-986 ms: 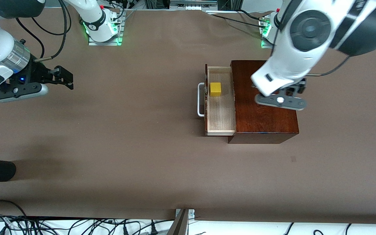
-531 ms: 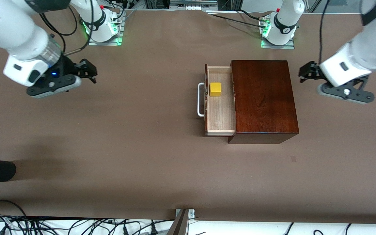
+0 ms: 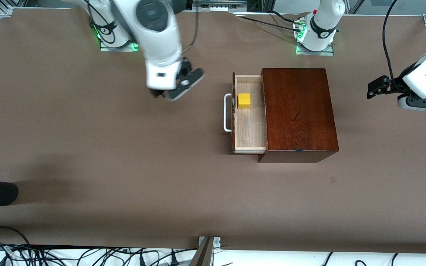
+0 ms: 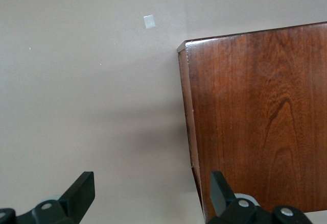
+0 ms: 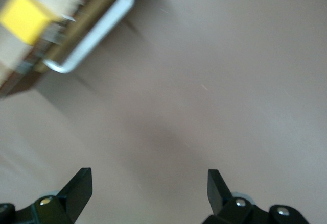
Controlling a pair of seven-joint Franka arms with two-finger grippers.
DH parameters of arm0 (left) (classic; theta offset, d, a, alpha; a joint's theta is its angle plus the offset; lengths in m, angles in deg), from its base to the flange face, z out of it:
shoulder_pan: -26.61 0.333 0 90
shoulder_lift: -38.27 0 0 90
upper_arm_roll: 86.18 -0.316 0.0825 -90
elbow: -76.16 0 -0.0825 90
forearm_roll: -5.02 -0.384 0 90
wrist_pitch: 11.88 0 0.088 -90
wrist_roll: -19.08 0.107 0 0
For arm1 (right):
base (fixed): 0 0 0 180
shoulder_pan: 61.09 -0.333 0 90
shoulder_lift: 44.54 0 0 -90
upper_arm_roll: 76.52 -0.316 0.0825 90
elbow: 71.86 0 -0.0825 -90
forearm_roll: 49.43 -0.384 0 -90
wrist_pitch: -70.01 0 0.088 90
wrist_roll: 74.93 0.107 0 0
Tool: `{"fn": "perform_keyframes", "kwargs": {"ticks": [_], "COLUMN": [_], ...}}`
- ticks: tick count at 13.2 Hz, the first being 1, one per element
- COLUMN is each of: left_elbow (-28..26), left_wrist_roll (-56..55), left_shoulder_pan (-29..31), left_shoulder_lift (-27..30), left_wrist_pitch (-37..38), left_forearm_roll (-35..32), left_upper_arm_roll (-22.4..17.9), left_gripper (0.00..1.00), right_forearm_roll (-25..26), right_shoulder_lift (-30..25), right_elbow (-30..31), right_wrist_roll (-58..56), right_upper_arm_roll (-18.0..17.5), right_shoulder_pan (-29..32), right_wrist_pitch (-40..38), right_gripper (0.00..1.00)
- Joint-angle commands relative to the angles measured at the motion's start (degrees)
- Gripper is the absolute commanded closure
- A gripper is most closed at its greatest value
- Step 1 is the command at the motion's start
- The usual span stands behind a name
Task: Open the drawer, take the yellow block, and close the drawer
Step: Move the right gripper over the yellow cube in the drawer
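One yellow block (image 3: 244, 101) sits in the open drawer (image 3: 250, 125), in the part of the pale tray farther from the front camera, close to the drawer front. The drawer is pulled out toward the right arm's end of the desk (image 3: 124, 166), its white handle (image 3: 227, 112) leading. The wooden box (image 3: 298, 112) it belongs to stands nearer the left arm's end and closer to the desk's robot-side edge than to its camera-side edge.

Opening looks done; taking the block is the step in hand. The right claw (image 3: 168, 92) hangs over bare desk just beside the handle, toward the right arm's end, empty, with its fingers (image 5: 76, 188) spread wide. Its wrist view shows block and handle at a slant and nothing between the fingers.

The left claw (image 3: 377, 87) waits over the desk near the left arm's end, clear of the box, fingers (image 4: 82, 193) apart and holding nothing.

Next, the right claw likely needs to travel over the handle, centre above the block, descend into the shallow tray without catching the drawer front, and close on two opposite faces.
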State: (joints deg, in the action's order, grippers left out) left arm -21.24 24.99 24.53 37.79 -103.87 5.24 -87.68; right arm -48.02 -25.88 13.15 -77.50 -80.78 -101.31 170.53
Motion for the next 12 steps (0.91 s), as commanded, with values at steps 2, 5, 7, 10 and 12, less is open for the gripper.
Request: {"fn": "perform_keyframes", "kwargs": {"ticks": [2, 5, 7, 10, 12], "left_elbow": [-0.33, 0.45, 0.9, 0.9, 0.99], "left_wrist_roll": [-2.38, -5.82, -6.44, -6.44, -6.44], "left_shoulder_pan": [-0.74, -1.18, -1.18, -1.18, -1.18], "left_shoulder_lift": [0.48, 0.48, 0.48, 0.48, 0.48], "left_wrist_pitch": [-0.2, 0.5, 0.94, 1.2, 1.46], "left_forearm_roll": [0.49, 0.14, 0.14, 0.14, 0.14], "left_upper_arm_roll": [-0.79, 1.48, 1.85, 1.85, 1.85], "left_gripper": [0.0, 0.0, 0.0, 0.0, 0.0], "right_forearm_roll": [1.49, 3.67, 5.88, 8.08, 8.08], "right_shoulder_lift": [11.37, 18.85, 22.81, 23.88, 24.84], "right_elbow": [-11.08, -16.8, -21.45, -22.09, -22.0], "right_wrist_roll": [-3.92, -9.97, -12.02, -20.94, -25.28], "right_upper_arm_roll": [0.57, 0.66, 0.66, 0.66, 0.92], "right_shoulder_pan": [-8.61, -13.19, -14.87, -15.32, -15.23], "right_wrist_pitch": [5.89, 10.3, 10.31, 12.32, 13.82], "right_gripper": [0.0, 0.0, 0.0, 0.0, 0.0]}}
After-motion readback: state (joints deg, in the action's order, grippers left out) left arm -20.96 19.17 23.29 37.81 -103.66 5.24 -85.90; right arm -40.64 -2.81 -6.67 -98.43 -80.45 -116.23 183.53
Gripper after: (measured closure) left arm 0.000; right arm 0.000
